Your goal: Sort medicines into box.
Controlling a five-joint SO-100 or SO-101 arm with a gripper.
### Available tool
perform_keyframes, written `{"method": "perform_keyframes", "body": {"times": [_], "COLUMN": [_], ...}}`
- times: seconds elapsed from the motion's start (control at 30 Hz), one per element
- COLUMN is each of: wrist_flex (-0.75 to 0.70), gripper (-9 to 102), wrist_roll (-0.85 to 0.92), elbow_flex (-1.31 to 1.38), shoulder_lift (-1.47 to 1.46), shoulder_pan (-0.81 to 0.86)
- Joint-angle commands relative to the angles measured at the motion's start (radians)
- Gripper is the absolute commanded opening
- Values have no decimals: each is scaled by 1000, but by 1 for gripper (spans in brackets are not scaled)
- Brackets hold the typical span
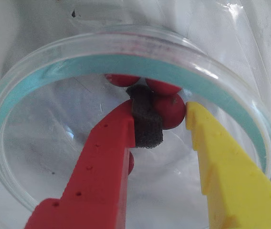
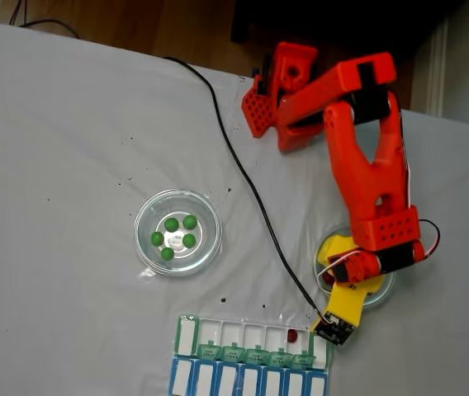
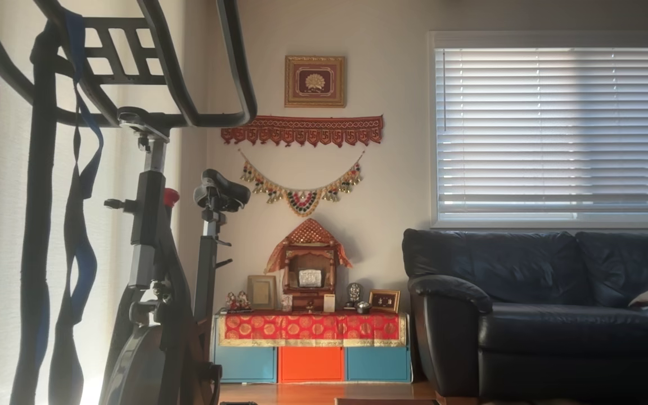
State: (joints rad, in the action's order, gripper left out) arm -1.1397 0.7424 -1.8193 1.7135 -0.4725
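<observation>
In the wrist view my gripper [image 1: 170, 107] reaches into a round clear dish [image 1: 140, 59]. A dark red pill [image 1: 171, 112] sits between the black foam pad on the red finger [image 1: 102, 167] and the tip of the yellow finger [image 1: 221, 162], touching both. Other red pills [image 1: 163, 86] lie against the dish's far wall, and one peeks out under the red finger. In the fixed view the gripper [image 2: 346, 276] hangs over this dish [image 2: 387, 290] at the right. The green box [image 2: 234, 334] lies at the bottom edge with one red pill [image 2: 291, 336] in a compartment. Several green pills [image 2: 177, 231] rest in another dish.
The second clear dish [image 2: 145, 216] stands mid-table in the fixed view. A blue pill row [image 2: 247, 381] adjoins the green box. A black cable [image 2: 234, 165] crosses the white cloth toward the wrist camera. The arm's base [image 2: 288, 91] stands at the table's far edge.
</observation>
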Motion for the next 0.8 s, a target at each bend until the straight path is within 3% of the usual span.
{"method": "perform_keyframes", "body": {"times": [0.0,0.27,0.5,0.63,0.77], "wrist_flex": [-15,-86,-132,-74,-121], "gripper": [1,1,1,1,1], "wrist_roll": [-21,-150,-393,-552,-641], "elbow_flex": [12,11,51,60,195], "shoulder_lift": [34,167,327,394,304], "shoulder_pan": [-11,-52,-51,-12,78]}}
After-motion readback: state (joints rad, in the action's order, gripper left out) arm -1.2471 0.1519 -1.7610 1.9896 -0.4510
